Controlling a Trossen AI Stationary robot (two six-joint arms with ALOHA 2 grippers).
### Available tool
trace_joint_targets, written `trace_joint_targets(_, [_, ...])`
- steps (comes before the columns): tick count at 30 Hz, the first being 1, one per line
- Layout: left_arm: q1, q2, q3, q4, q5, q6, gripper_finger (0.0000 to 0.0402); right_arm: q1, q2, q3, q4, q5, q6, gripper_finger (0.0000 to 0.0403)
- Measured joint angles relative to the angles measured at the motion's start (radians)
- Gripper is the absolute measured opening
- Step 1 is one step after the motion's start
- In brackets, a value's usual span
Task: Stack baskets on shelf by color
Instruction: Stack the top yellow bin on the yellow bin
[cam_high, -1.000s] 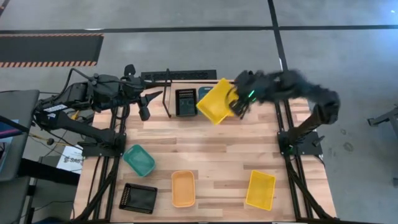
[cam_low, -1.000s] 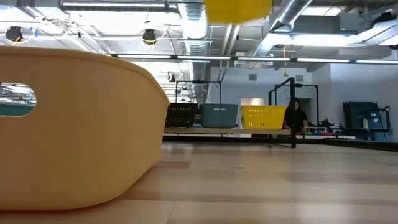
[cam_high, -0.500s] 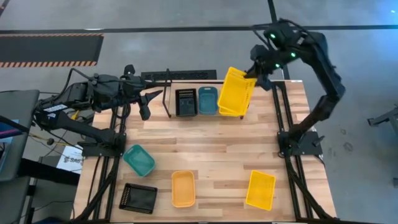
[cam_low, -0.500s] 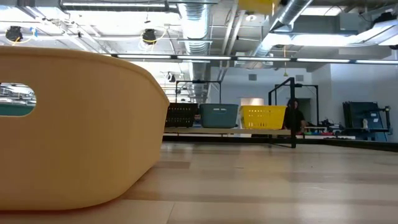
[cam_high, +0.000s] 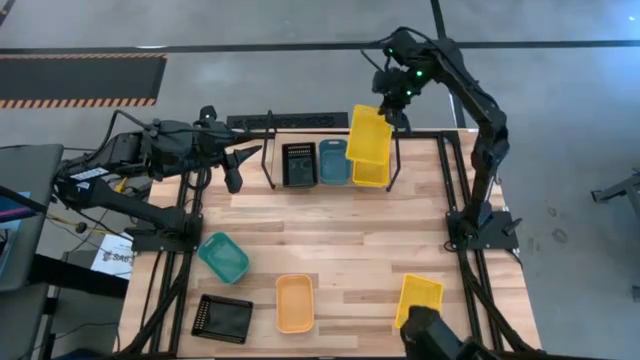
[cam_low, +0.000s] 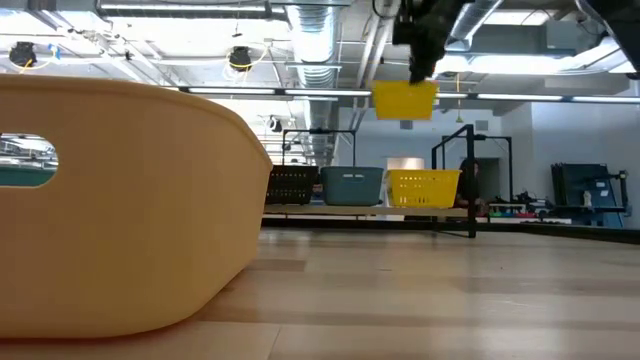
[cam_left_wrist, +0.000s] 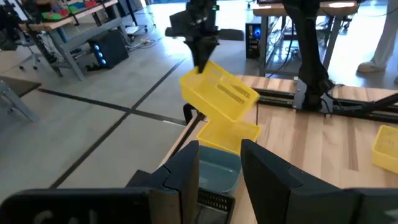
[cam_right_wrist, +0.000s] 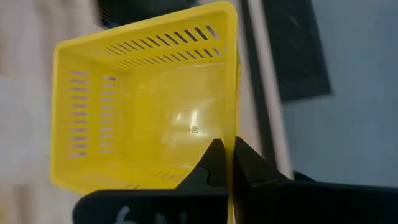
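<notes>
R gripper (cam_high: 392, 106): fingers pinched tight on rim of a yellow basket (cam_high: 366, 133), holding it in the air, tilted, above the shelf (cam_high: 330, 150) at the table's far edge.
Held basket, low view: hangs clear above the row on the shelf, not touching it.
R wrist view: both fingers (cam_right_wrist: 219, 163) clamp one wall of the basket; open inside faces the cam.
Shelf row: black basket (cam_high: 298, 164), blue-grey basket (cam_high: 333, 161), second yellow basket (cam_high: 372, 172), side by side; the held one sits over the yellow end.
L gripper (cam_high: 236, 158): hovers near the shelf's left end, off to the side of the black basket; fingers (cam_left_wrist: 188, 177) part open, nothing btwn them.
Table (cam_high: 350, 240) front: teal basket (cam_high: 224, 256), black front basket (cam_high: 222, 319), orange basket (cam_high: 294, 302), front yellow basket (cam_high: 420, 300), all apart from each other.
Low view foregrnd: orange basket wall fills the left side, close to cam.
Bkgd: a person (cam_low: 473, 184) stands far behind the shelf.
</notes>
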Motion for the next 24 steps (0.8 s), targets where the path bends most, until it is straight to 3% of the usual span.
trace_joint_targets(14, [0.0,0.0,-0.009,-0.024,0.0,0.0,0.0108,0.03,0.083,-0.053,0.0,0.061,-0.025,0.0004])
trace_joint_targets(24, [0.0,0.0,-0.009,-0.031,0.002,0.0,0.0108,0.028,0.019,-0.233,0.0,0.113,-0.016,0.0003])
